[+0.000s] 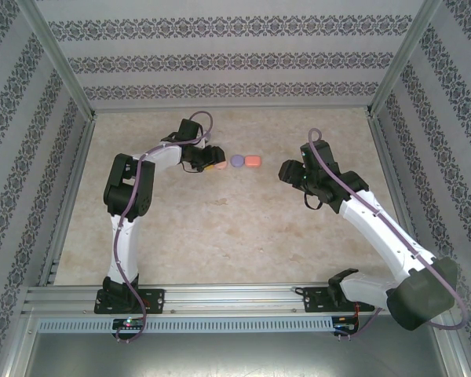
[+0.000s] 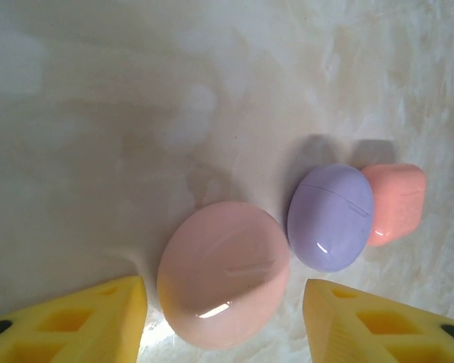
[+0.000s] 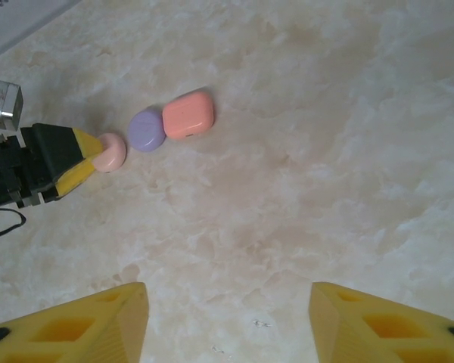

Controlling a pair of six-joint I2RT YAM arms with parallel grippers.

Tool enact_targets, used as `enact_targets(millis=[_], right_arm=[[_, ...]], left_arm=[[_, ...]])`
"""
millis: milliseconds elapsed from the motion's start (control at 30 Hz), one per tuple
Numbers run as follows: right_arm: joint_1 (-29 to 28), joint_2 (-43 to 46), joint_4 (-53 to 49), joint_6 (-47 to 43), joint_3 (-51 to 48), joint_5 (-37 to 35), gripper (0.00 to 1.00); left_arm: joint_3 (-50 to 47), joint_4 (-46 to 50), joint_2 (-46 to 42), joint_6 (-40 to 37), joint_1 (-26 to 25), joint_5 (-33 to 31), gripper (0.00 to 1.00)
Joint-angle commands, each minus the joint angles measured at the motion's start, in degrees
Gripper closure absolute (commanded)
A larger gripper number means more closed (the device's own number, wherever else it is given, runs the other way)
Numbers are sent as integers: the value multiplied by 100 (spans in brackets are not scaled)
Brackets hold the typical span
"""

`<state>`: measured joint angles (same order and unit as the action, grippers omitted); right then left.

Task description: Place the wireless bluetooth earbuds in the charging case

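Three shut charging cases lie in a row on the marble tabletop: a pale pink one [image 2: 223, 272], a purple one [image 2: 331, 217] and a coral one [image 2: 393, 203]. The wireless bluetooth earbuds are out of view. My left gripper [image 2: 223, 327] is open, its yellow fingers [image 2: 98, 321] standing either side of the pink case with a gap on both sides. In the top view, the left gripper [image 1: 209, 165] covers most of the pink case [image 1: 217, 167], beside the purple case [image 1: 237, 160] and the coral case [image 1: 253, 161]. My right gripper [image 3: 227, 325] is open over bare table, with the coral case [image 3: 188, 114] far ahead of it.
Patterned walls and an aluminium frame [image 1: 63, 71] enclose the table on three sides. The right gripper [image 1: 287, 171] hangs to the right of the cases. Bare marble tabletop [image 1: 235, 236] stretches between the cases and the arm bases.
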<state>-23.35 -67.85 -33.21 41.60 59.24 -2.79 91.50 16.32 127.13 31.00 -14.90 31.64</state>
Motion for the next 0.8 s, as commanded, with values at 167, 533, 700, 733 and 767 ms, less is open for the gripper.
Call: enact_targets(millis=[167, 533, 700, 733, 767], right_arm=[[76, 303, -138, -149, 197, -288, 2], [536, 583, -69, -667, 84, -1912, 2], [1081, 773, 1307, -895, -868, -2316, 2], [1170, 759, 1585, -1101, -1035, -2348, 2], [1236, 719, 1784, -1279, -1137, -2380, 2]], left_arm=[[0, 794, -998, -778, 296, -987, 0], [-1586, -407, -3291, -1414, 339, -2087, 0], [-3346, -2031, -4708, -1921, 346, -2778, 0], [-3684, -2316, -4952, -2176, 344, -2851, 0], [-3941, -2473, -5186, -2400, 344, -2908, 0]])
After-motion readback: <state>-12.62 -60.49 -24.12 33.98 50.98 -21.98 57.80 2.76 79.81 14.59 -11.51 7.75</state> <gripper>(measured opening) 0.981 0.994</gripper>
